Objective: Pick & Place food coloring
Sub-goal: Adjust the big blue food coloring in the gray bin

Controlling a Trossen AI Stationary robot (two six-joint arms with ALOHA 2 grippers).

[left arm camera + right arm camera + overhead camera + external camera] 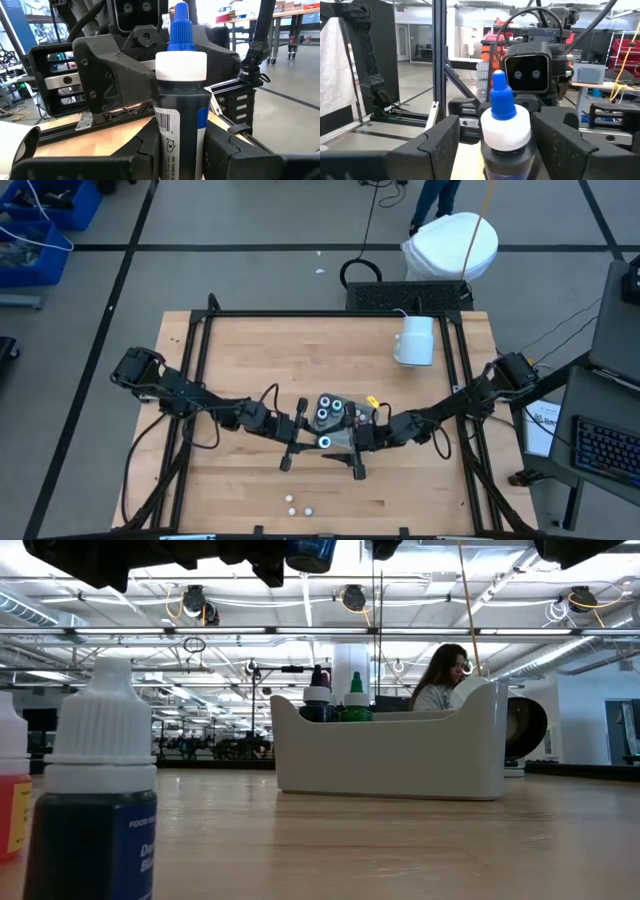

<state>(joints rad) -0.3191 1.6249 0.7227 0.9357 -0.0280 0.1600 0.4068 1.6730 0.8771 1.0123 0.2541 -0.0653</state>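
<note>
Both arms meet over the middle of the bench (250,350), a little toward its front edge. The left gripper (322,441) has its fingers (227,145) closed on a food coloring bottle (181,115), a dark-bodied dropper bottle with a white collar and a blue tip, held upright and lifted clear of the wood. The right gripper (350,442) faces it from the other side with its fingers (440,140) spread wide, one on each side of the bottle's white collar without pressing on it. Just behind the two grippers lies a grey-white tray (335,412) with upright dropper bottles in it. Three tiny white-capped bottles (298,506) stand close together near the front edge of the bench; the low view shows a blue one (95,810) with a red-and-yellow one (12,790) just beside it. A white mug (415,340) sits near the back right corner. Beyond the bench, a person (440,675) sits in the room.
</note>
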